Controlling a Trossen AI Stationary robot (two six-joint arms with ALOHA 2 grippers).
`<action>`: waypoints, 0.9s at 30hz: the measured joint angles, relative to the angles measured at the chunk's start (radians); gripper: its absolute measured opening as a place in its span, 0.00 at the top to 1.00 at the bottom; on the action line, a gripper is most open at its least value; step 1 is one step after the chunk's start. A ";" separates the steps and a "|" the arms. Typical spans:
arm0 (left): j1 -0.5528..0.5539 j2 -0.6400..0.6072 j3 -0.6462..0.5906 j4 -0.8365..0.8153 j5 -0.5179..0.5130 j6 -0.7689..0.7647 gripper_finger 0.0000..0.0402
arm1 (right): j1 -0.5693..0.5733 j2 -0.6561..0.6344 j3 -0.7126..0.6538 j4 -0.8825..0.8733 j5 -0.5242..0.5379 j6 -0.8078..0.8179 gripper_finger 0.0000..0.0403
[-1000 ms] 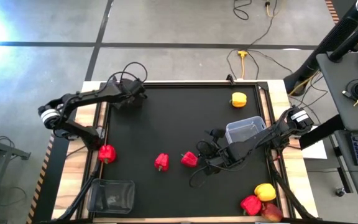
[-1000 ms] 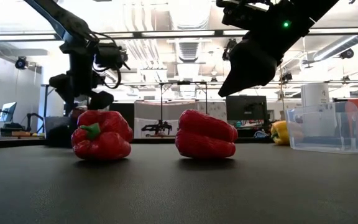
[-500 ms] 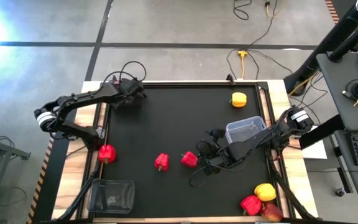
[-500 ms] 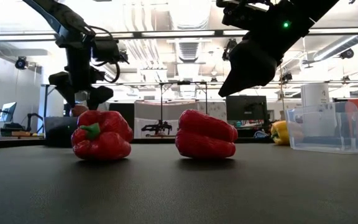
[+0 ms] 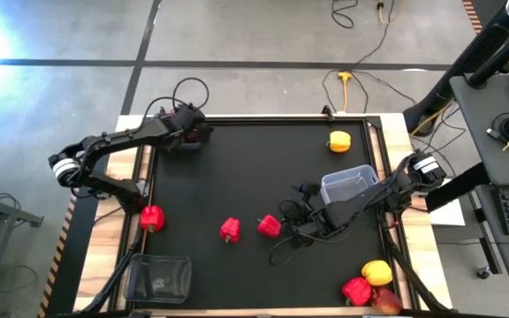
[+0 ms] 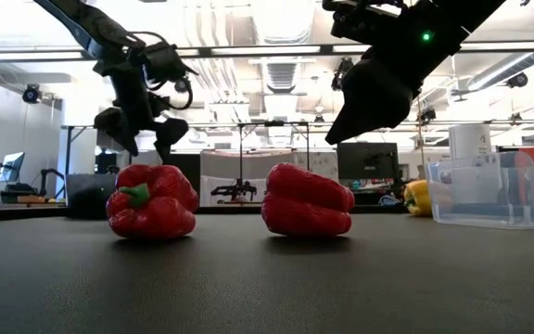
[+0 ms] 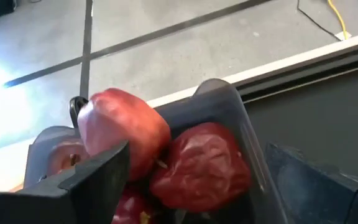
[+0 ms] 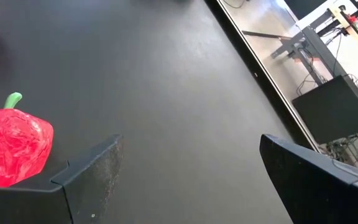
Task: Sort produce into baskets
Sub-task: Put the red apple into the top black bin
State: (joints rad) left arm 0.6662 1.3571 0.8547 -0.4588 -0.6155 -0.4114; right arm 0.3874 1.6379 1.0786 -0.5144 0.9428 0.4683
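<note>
My left gripper point(image 5: 191, 132) hangs open over a greyish basket point(image 7: 229, 102) at the table's far left corner. In it lie dark maroon apples point(image 7: 201, 165), one piled on top point(image 7: 126, 127). My right gripper point(image 5: 292, 231) stands open at mid-table, just right of a red pepper point(image 5: 269, 226), which lies on the mat beside one of the gripper's fingers point(image 8: 86, 177). Two more red peppers point(image 5: 230, 230) point(image 5: 152, 217) rest on the mat farther left. A yellow pepper point(image 5: 339, 140) sits at the far right.
A clear basket point(image 5: 349, 185) stands right of centre, close behind my right arm. A greyish basket point(image 5: 157, 276) sits at the near left corner. A yellow pepper point(image 5: 376, 272), a red pepper point(image 5: 357, 290) and an apple point(image 5: 387, 301) cluster at the near right corner.
My left gripper has risen above the far-left basket and tipped up nearer to level, staying open; the apples stay in the basket. My right arm has kept still.
</note>
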 joint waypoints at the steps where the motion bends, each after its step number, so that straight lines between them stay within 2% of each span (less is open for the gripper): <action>1: 0.000 0.001 0.000 -0.001 0.000 0.000 0.12 | 0.000 0.000 0.000 0.000 0.000 0.000 0.09; 4: 0.000 0.007 0.000 0.000 0.036 0.000 0.12 | 0.000 0.000 0.000 0.000 0.000 0.000 0.09; 12: -0.028 -0.002 0.000 0.007 0.264 0.025 0.12 | 0.000 -0.003 0.000 -0.029 -0.008 0.004 0.09; 15: -0.094 -0.043 0.000 0.008 0.317 0.035 0.12 | 0.003 -0.025 0.000 -0.109 -0.008 0.057 0.09; 20: -0.274 -0.146 0.000 0.055 0.296 0.046 0.12 | 0.038 -0.080 0.002 -0.256 -0.011 0.219 0.09; 23: -0.393 -0.202 0.000 0.125 0.266 0.096 0.12 | 0.069 -0.105 0.003 -0.307 -0.091 0.223 0.09; 27: -0.550 -0.239 -0.001 0.254 0.259 0.179 0.12 | 0.087 -0.122 0.049 -0.420 -0.326 0.306 0.09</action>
State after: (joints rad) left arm 0.1164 1.1181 0.8536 -0.2049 -0.3565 -0.2327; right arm 0.4746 1.5162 1.1278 -0.9347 0.6172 0.7741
